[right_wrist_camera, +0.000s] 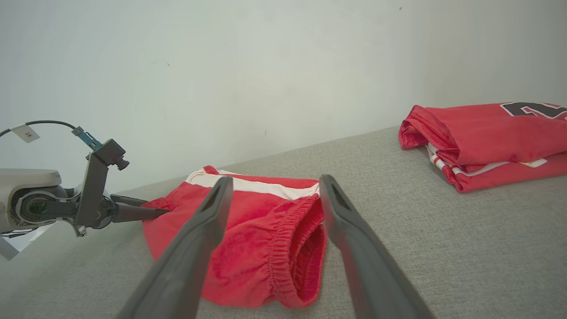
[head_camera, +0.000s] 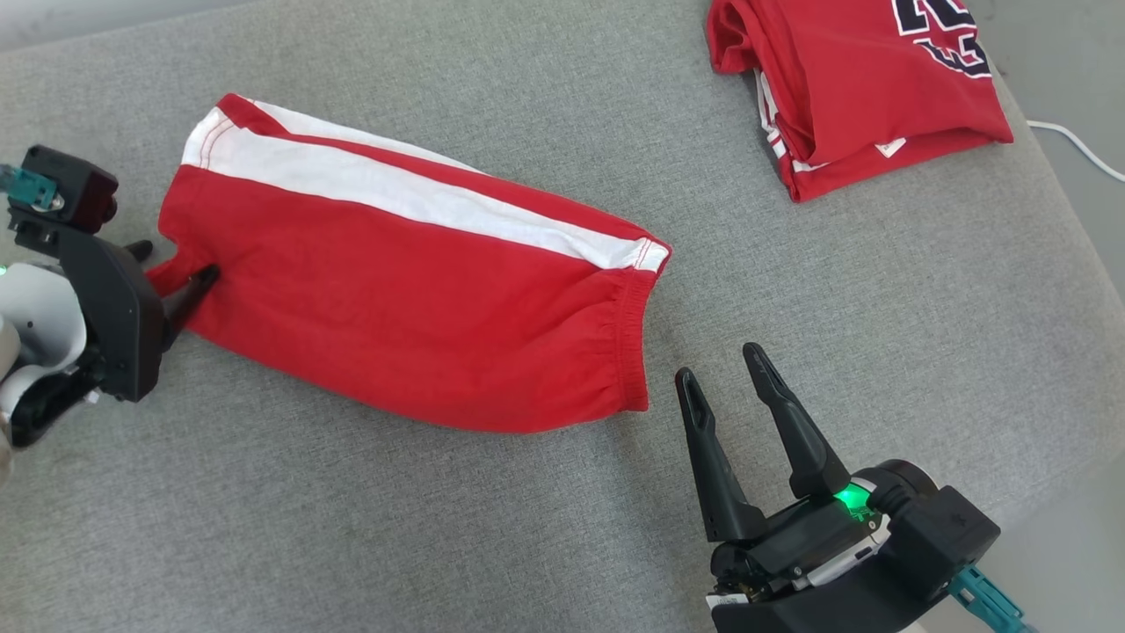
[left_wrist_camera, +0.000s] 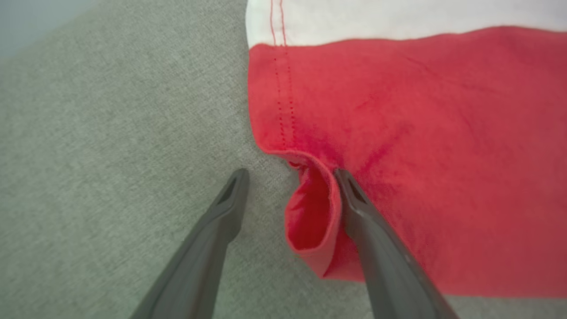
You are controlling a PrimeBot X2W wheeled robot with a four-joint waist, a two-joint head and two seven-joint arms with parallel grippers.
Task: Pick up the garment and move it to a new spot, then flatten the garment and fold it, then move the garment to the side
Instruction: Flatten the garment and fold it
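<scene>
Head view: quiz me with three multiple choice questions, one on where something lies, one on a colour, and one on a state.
1. Where does the folded red jersey lie relative to the red shorts?
A. On top of them
B. Apart from them, toward the upper right
C. Tucked beneath them

2. What colour is the stripe along the shorts?
A. Black
B. Blue
C. White

3. How do the jaws of the right gripper stand?
A. Open, holding nothing
B. Shut on the shorts
C. Shut on the jersey

Answers:
1 B, since bare grey cushion separates the two garments.
2 C, since a white band runs the length of the shorts.
3 A, since the two fingers are spread over the cushion, just short of the shorts.
</scene>
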